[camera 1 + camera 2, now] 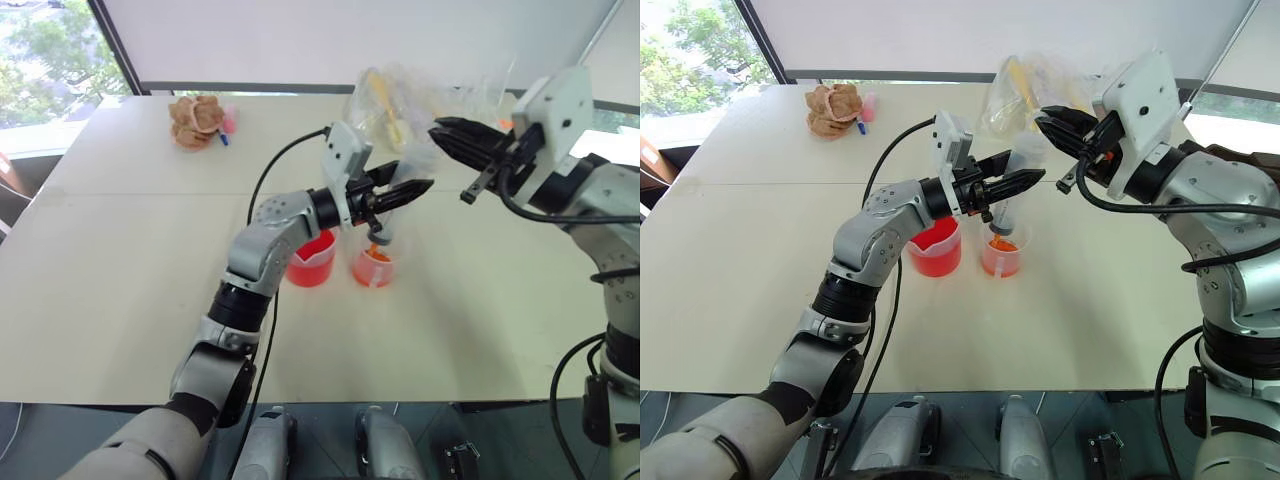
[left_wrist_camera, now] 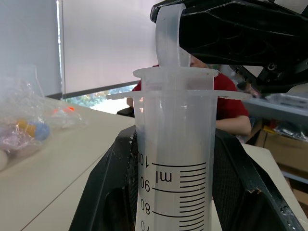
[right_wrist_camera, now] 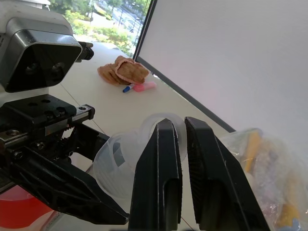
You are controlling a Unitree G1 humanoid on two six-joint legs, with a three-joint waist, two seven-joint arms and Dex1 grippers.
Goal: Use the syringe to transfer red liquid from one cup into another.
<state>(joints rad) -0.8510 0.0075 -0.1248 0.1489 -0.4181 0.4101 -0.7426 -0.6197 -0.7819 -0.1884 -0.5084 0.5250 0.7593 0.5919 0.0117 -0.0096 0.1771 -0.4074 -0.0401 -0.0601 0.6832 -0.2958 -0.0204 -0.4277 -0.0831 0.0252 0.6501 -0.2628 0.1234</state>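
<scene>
My left gripper (image 1: pixel 415 190) is shut on the barrel of the clear syringe (image 1: pixel 1008 215). It holds the syringe upright, with the orange tip dipping into the smaller pale-orange cup (image 1: pixel 372 268). The left wrist view shows the barrel (image 2: pixel 173 168) clamped between the black fingers, the plunger rod rising above it. Just left of that cup stands the larger spouted beaker (image 1: pixel 936 250), holding red liquid (image 1: pixel 935 264). My right gripper (image 1: pixel 1043 122) comes in from the right at the plunger's top end. Its fingers (image 3: pixel 161 159) are a narrow slit apart and closed about that end.
A clear plastic bag (image 1: pixel 400 100) with yellow items lies just behind the syringe. At the far left of the white table (image 1: pixel 120 280) sit a brown crumpled cloth (image 1: pixel 195 120) and a pink and blue item (image 1: pixel 228 125). A person in red (image 2: pixel 231 96) is beyond the table.
</scene>
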